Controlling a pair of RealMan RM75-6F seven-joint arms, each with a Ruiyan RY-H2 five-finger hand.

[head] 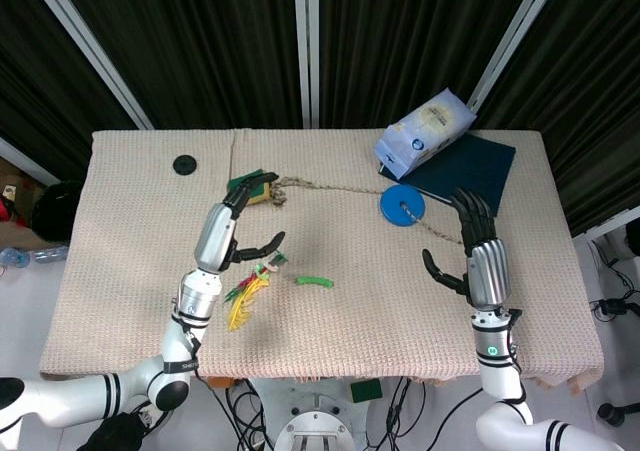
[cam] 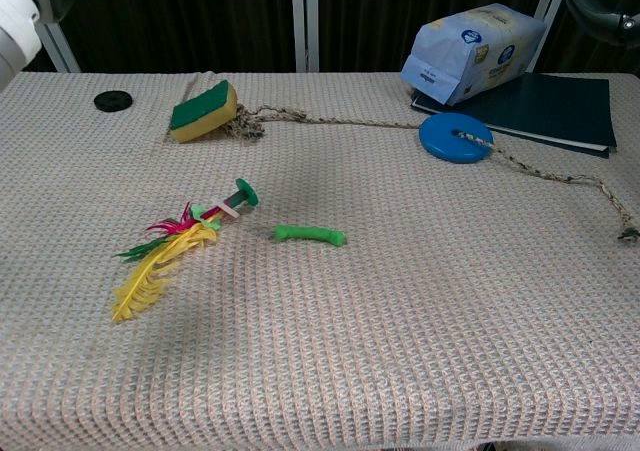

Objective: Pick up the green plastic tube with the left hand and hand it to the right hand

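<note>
The green plastic tube point(head: 313, 281) point(cam: 309, 235) lies flat on the woven cloth near the table's middle, with nothing touching it. My left hand point(head: 228, 229) hovers above the cloth to the tube's left, fingers spread and holding nothing. My right hand point(head: 473, 249) is raised over the right side of the table, fingers apart and likewise empty. Parts of both hands show in the chest view.
A feathered shuttlecock toy point(cam: 170, 252) lies just left of the tube. A green and yellow sponge point(cam: 204, 110), a rope point(cam: 340, 121) threaded through a blue disc point(cam: 458, 136), a black cap point(cam: 113, 100), a white-blue bag point(cam: 474, 49) and a dark folder point(cam: 545, 109) sit farther back.
</note>
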